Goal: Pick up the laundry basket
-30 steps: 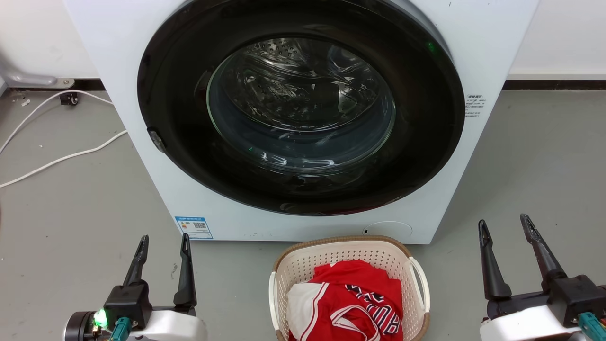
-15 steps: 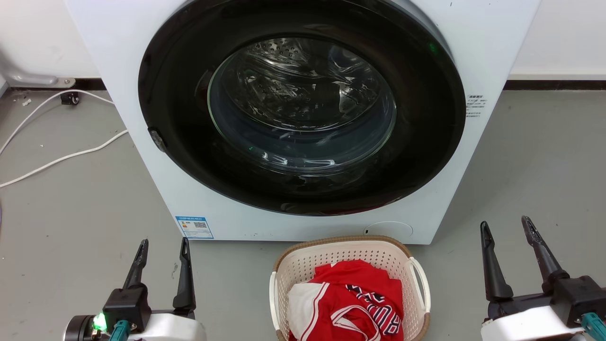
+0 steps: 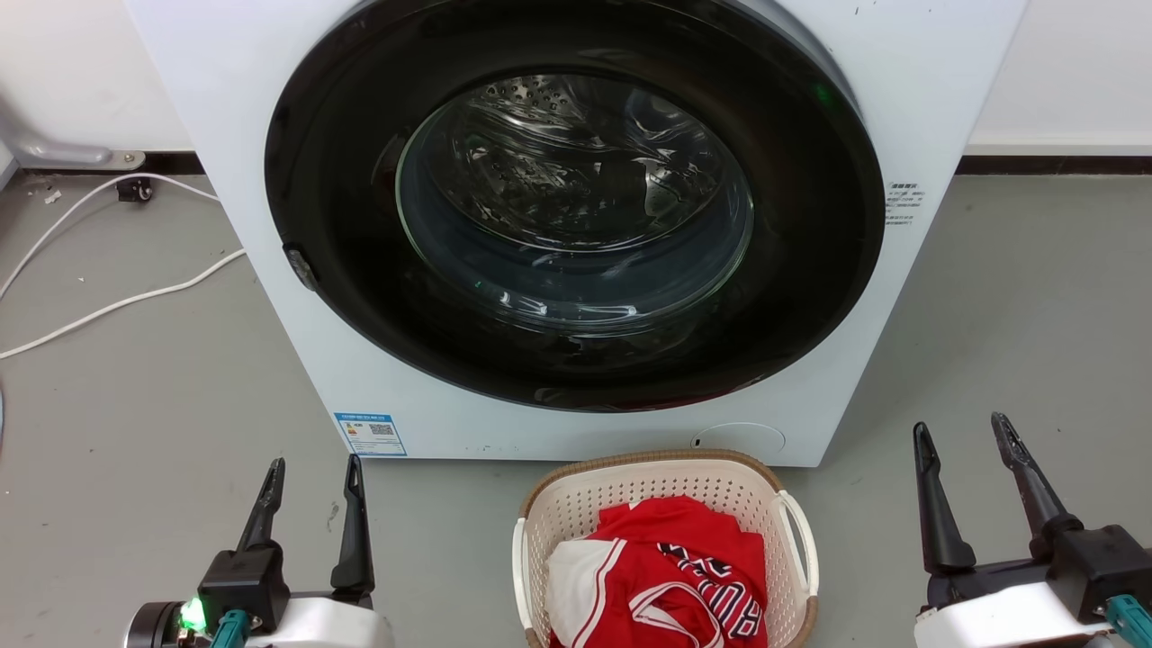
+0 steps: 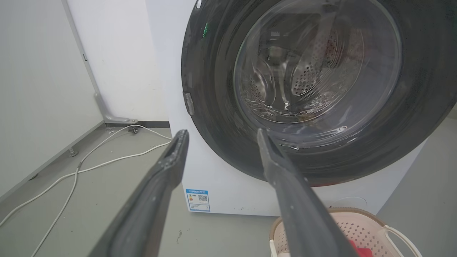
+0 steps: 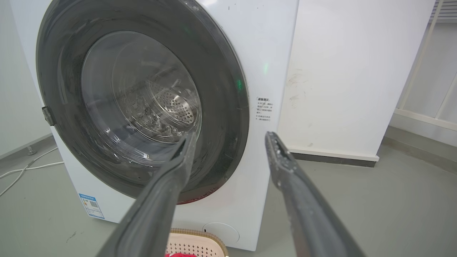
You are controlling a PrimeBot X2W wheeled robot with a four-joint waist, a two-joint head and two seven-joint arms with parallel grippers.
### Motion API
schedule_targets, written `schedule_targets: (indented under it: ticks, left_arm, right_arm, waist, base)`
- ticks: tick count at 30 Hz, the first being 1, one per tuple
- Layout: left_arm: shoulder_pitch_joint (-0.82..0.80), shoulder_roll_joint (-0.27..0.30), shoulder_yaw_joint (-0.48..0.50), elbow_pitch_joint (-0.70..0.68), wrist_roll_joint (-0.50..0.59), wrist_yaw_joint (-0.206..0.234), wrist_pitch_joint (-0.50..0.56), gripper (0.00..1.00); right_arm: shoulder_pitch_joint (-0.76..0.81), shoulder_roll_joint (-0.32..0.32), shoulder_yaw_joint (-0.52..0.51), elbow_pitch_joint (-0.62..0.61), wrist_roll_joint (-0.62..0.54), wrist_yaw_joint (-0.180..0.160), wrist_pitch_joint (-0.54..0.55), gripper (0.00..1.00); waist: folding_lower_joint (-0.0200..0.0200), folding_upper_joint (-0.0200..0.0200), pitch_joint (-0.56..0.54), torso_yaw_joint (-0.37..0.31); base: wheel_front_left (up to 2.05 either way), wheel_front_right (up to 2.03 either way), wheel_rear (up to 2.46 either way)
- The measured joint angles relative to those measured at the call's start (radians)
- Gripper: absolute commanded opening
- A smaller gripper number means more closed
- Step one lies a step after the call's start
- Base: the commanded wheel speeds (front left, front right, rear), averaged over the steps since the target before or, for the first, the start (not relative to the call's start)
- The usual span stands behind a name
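1. Seen from the head: laundry basket [image 3: 648,457] on the grey floor [image 3: 135,405] at the bottom middle, just in front of the washing machine [image 3: 504,434], red clothes [image 3: 670,558] heaped inside, a white loop handle [image 3: 802,531] on each side. Well off to its left the left gripper [image 3: 314,462], well off to its right the right gripper [image 3: 958,423], both spread wide, grasping nothing, fingers [image 3: 354,513] pointing toward the machine. No contact with the basket; lift judged not yet begun. White cable [image 3: 117,301] far to the left, well apart from everything.
2. Seen from the left wrist: two parted fingers, nothing between them, aimed at the round glass door [image 4: 210,89] rather than at the basket, with its rim [image 4: 353,210] and one handle at the lower right. Likely trouble: closing on air or on the rim unless turned inward and down first.
3. Seen from the right wrist: again parted, empty fingers facing the door, a strip of woven rim at the bottom edge, close under the machine. Possible failures from here: knocking the machine front while swinging in, because of the basket's nearness to it; hooking one handle alone and tipping the clothes out; pinching cloth or thin perforated wall and slipping; raising the two sides unevenly and twisting the plastic.
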Motion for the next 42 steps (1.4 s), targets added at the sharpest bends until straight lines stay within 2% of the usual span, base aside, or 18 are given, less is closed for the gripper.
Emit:
schedule_targets:
  ticks: [10, 20, 29, 42]
  left_arm:
    - [-0.026, -0.001, -0.024, 0.062, -0.001, -0.022, 0.000, 1.00]
    - [-0.176, -0.001, -0.069, 0.255, -0.005, -0.063, 0.000, 1.00]
    - [-0.379, 0.008, -0.128, 0.482, 0.003, -0.095, 0.000, 1.00]
    - [-0.612, 0.007, -0.227, 0.771, -0.044, -0.104, 0.000, 1.00]
  right_arm:
    - [-0.020, 0.000, 0.014, 0.045, -0.011, 0.000, 0.000, 1.00]
    - [-0.156, -0.001, 0.016, 0.191, -0.057, 0.000, 0.000, 1.00]
    - [-0.336, -0.002, 0.014, 0.388, -0.114, 0.000, 0.000, 1.00]
    - [-0.550, -0.059, 0.067, 0.653, -0.116, 0.000, 0.000, 1.00]
  waist:
    - [0.0000, 0.0001, 0.024, -0.009]
    - [0.0000, 0.0000, 0.097, -0.020]
    - [0.0001, 0.0000, 0.237, -0.029]
    - [0.0001, 0.0000, 0.478, -0.035]
  base:
    - [0.00, 0.00, 0.00]
    - [0.00, 0.00, 0.00]
    - [0.00, 0.00, 0.00]
    - [0.00, 0.00, 0.00]
